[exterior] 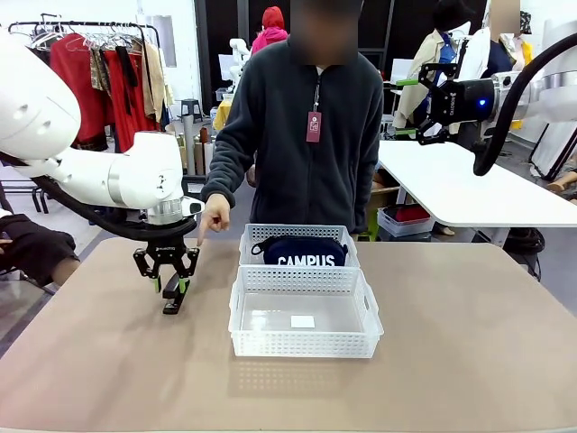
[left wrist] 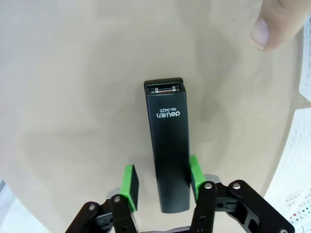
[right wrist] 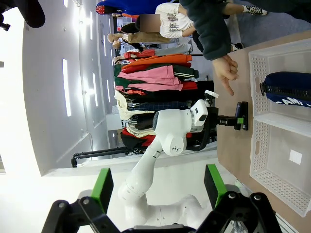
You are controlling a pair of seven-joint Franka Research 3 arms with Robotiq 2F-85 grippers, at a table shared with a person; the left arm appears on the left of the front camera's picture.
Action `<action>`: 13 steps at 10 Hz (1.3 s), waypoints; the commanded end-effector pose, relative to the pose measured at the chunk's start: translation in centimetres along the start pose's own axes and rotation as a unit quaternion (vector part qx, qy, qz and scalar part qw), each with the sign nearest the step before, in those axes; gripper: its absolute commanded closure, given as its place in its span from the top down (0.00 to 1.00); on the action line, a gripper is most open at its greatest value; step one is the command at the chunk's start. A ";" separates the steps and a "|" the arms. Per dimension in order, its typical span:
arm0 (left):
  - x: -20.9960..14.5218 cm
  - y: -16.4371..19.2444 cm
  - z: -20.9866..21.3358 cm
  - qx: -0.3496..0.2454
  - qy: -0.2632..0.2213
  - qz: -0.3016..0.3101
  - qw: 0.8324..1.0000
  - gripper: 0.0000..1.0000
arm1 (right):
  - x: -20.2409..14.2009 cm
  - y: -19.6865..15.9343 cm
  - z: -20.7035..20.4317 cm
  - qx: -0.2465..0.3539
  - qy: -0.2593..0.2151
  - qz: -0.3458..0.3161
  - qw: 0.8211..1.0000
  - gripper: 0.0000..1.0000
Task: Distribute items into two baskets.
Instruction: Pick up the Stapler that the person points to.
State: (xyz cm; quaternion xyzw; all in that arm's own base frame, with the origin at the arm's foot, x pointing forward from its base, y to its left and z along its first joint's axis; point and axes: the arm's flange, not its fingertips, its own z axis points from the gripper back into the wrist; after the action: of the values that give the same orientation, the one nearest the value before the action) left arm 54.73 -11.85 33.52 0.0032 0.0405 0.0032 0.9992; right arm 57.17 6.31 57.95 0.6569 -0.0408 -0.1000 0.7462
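Pointing straight down — left pincer (exterior: 171, 287) straddles stapler (left wrist: 167, 150).

The stapler (left wrist: 167, 150) shows smooth matt black plastic, with bright metal at its nose. The tabletop (exterior: 451, 361) looks matt beige. The near basket (exterior: 305, 344) and far basket (exterior: 297, 233) are translucent white perforated plastic; the pouch (exterior: 299, 250) is soft navy cloth.

Pouch (exterior: 297, 250) bottom (behind basket (exterior: 302, 280) wall)

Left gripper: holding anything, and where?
Nothing clamped: left gripper straddles the stapler near its rear end; one pad touches its side, the other stands apart.
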 end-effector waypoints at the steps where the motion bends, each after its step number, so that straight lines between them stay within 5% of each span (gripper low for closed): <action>1: 0.5 0.3 -0.2 0.009 -0.001 -0.005 1.000 0.00 | -0.2 0.4 -0.1 0.000 -0.003 -0.004 1.000 1.00; 8: -0.8 0.2 2.1 0.005 -0.011 -0.002 1.000 0.00 | -0.2 0.4 -0.1 0.000 -0.003 -0.004 1.000 1.00; 13: -1.4 0.8 11.8 -0.002 -0.038 0.016 0.999 0.00 | -0.2 0.4 -0.1 0.000 -0.003 -0.004 1.000 1.00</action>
State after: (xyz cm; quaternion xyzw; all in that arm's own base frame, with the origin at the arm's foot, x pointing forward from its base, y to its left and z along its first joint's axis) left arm 54.19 -11.26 43.86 0.0010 0.0055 0.0124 0.9999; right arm 57.17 6.31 57.95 0.6569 -0.0407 -0.1000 0.7462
